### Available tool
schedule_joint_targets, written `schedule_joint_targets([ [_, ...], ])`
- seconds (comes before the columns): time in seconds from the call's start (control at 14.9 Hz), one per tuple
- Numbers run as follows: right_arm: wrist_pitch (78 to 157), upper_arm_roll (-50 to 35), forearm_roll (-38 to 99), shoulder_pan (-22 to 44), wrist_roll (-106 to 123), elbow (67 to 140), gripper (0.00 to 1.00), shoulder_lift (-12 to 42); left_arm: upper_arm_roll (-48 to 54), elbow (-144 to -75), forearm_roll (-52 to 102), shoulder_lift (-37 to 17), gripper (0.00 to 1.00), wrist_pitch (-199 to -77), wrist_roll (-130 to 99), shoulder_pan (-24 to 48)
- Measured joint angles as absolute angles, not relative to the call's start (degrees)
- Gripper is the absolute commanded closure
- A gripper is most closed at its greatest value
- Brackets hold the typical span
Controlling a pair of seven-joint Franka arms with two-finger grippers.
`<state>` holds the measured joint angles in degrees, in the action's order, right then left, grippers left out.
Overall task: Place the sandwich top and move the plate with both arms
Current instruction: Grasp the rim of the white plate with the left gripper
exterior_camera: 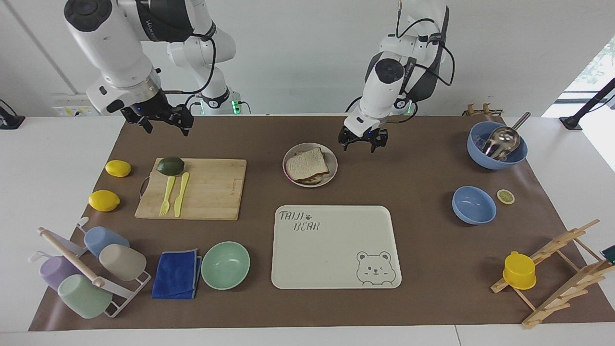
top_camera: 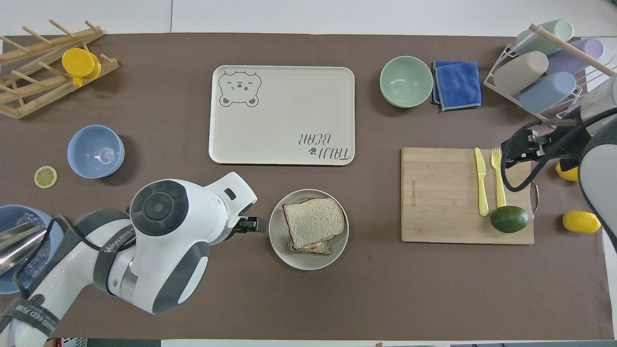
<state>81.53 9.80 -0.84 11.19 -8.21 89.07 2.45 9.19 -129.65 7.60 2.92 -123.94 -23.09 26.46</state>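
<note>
Facing view: the sandwich top [exterior_camera: 307,164] lies on my sandwich on the plate [exterior_camera: 331,174], nearer the robots than the bear tray [exterior_camera: 336,250]. My left gripper [exterior_camera: 363,142] hovers just beside the plate, fingers apart, empty. My right gripper [exterior_camera: 162,122] hangs over the cutting board, fingers apart, empty.

The cream tray [exterior_camera: 336,250] reads "TAIJI BEAR" beside a paw print.
</note>
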Motion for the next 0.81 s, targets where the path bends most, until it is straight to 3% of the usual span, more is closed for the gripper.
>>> schedule_joint_targets([
  [0.4, 80.71, 9.81, -0.76, 9.17, -7.25, 89.08, 0.0, 2.14, 9.06, -132.59, 12.76, -1.95, 0.07, -132.35, -26.69, 28.49],
  [0.81, 81.33, 10.06, -0.76, 7.21, -2.65, 89.08, 0.0, 2.09, 9.07, -133.69, 16.22, -2.19, 0.37, -133.58, -27.86, 29.79],
])
